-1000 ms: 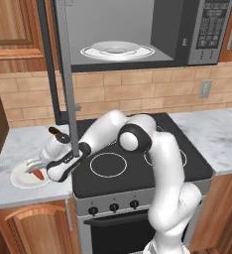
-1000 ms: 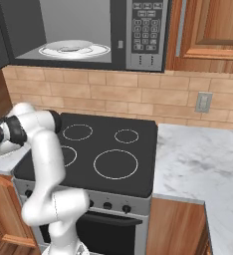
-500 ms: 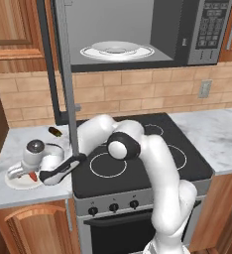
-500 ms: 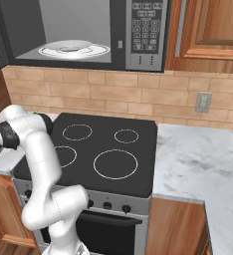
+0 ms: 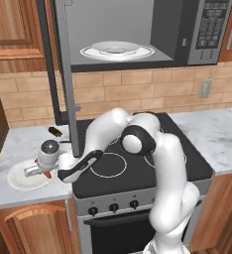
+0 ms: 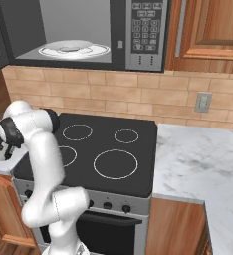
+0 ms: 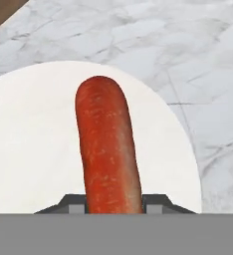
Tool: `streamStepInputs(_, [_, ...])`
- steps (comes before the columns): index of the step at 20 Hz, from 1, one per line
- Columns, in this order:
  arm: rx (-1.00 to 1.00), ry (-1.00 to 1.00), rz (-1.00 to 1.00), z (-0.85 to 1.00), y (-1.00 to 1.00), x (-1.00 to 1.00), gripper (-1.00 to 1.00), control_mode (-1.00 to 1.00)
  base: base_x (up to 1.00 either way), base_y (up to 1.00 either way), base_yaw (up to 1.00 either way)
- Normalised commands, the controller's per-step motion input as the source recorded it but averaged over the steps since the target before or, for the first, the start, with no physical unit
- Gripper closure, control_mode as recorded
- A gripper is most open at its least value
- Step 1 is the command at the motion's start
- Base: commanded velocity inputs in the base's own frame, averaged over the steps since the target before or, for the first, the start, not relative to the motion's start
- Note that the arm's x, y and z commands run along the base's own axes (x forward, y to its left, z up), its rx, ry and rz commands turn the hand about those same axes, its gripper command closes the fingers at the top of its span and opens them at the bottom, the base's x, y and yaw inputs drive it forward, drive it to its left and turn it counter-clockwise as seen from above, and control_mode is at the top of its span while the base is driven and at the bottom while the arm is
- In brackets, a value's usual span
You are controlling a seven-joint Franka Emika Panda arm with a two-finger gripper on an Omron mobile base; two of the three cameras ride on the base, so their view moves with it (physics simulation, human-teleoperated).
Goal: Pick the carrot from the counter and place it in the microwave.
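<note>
The red-orange carrot (image 7: 108, 149) lies lengthwise on a white plate (image 7: 34, 149) and runs down between my gripper's (image 7: 113, 205) two dark tips, which press against its sides. In the left base view the gripper (image 5: 39, 169) is low over that plate (image 5: 16, 182) on the marble counter (image 5: 16, 144) left of the stove, with a red bit of carrot (image 5: 47, 174) showing under it. The microwave (image 5: 207, 30) hangs above with its door (image 5: 63, 74) swung open and a dish on the glass turntable (image 5: 117, 49); it is also seen as the microwave (image 6: 143, 35) from the right.
A small dark brown stubby item (image 5: 54, 131) lies on the counter behind the plate. The black stove top (image 5: 138, 163) is to the right of the plate. The open microwave door hangs down just right of the hand. More marble counter (image 6: 198, 159) lies right of the stove.
The hand has shifted over the plate, first to the left, then back and lower, and now sits down on the carrot. The plate has slid a little, and the microwave has stayed put.
</note>
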Motion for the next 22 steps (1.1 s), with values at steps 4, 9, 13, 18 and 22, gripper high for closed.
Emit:
streamStepInputs(4, [0.17,-0.2,-0.07,0.55,-1.0,-0.41,1.0,-1.0,0.0,0.0,0.0])
streamStepInputs(9, [0.19,-0.21,-0.09,0.97,-1.0,-0.51,1.0,-1.0,0.0,0.0,0.0])
streamStepInputs(13, [0.13,-0.18,-0.09,0.83,-1.0,-0.69,1.0,-1.0,0.0,0.0,0.0])
streamStepInputs(18, [0.13,-0.01,-0.1,1.0,-0.93,-0.65,1.0,-1.0,0.0,0.0,0.0])
streamStepInputs(22, [0.08,0.01,-0.06,1.0,-0.65,-0.38,1.0,-1.0,0.0,0.0,0.0])
